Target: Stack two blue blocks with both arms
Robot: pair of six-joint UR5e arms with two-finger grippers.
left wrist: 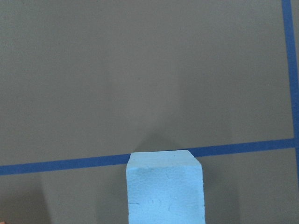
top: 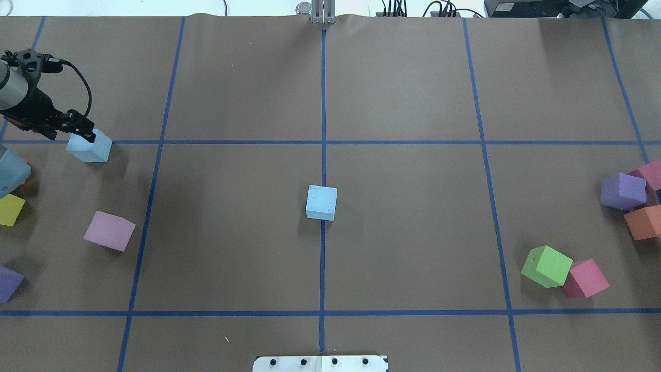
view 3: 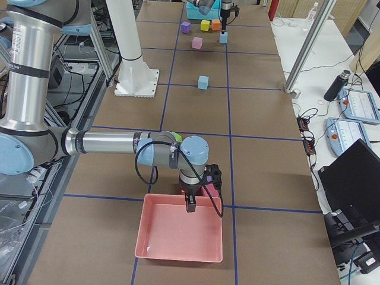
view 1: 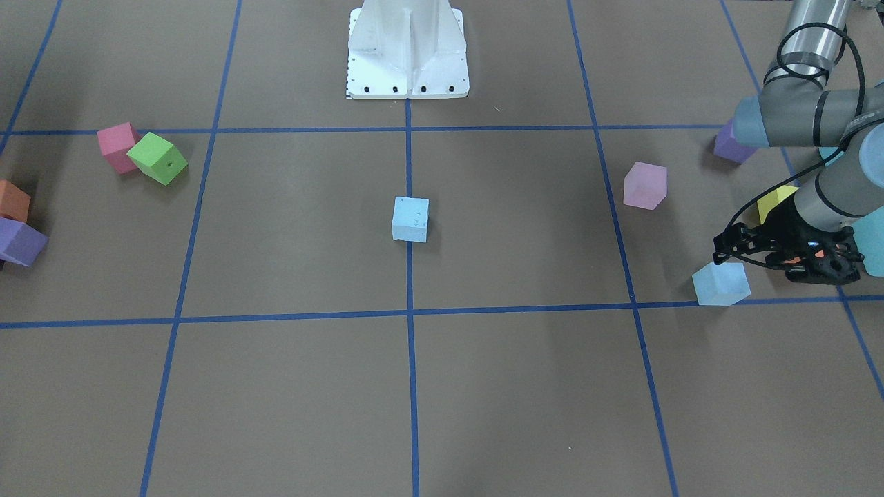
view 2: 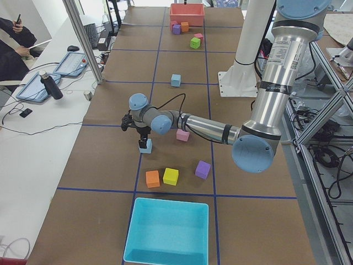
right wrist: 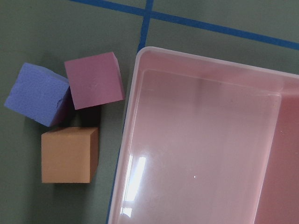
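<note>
One pale blue block [top: 321,202] sits alone on the table's centre line, also in the front view [view 1: 410,219]. The second blue block [top: 90,148] sits at the far left, just inside a blue tape line, and fills the bottom of the left wrist view [left wrist: 166,191]. My left gripper [top: 77,135] hangs straight over it, fingers apart, tips a little above the block's top [view 2: 144,138]. My right gripper [view 3: 190,205] hangs over the near rim of a pink tray [view 3: 172,234]. I cannot tell whether it is open or shut.
Pink [top: 109,231], yellow [top: 10,209] and purple [top: 8,283] cubes lie near the left arm, with a turquoise box [view 2: 167,232] beyond. Green [top: 546,266], red [top: 585,279], purple [top: 623,190] and orange [top: 643,222] cubes lie at the right. The white base [top: 320,363] stands at the near edge.
</note>
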